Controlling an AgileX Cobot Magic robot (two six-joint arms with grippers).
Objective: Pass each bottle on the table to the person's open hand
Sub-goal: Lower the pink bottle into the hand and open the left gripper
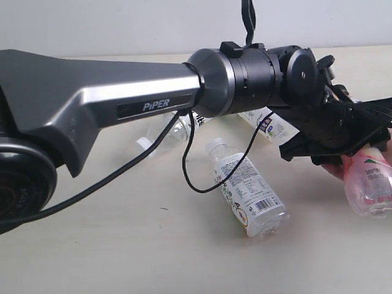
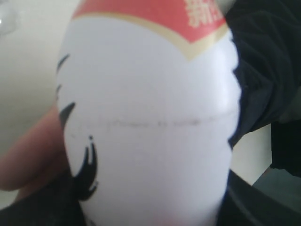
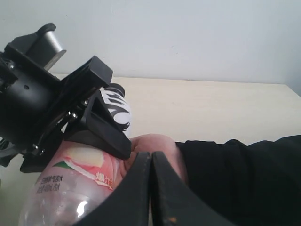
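The pink bottle (image 1: 370,184) is at the far right of the scene, lifted off the counter (image 1: 153,245) and tilted with its clear base toward the near side. The left gripper (image 1: 360,146) has reached across to that side, and its jaws are clamped part-way open around the bottle's upper body, below the black cap. The person's open hand (image 3: 160,143) lies under the bottle and against it, with a black sleeve (image 3: 244,174) behind it.

Three white-capped bottles lie on the counter: one in the middle (image 1: 248,193), one farther back by the left arm's wrist (image 1: 269,125), and one to the left, partly hidden behind the arm (image 1: 168,131).

The right gripper (image 3: 151,162) is near the hand, its jaws pressed together and holding nothing.
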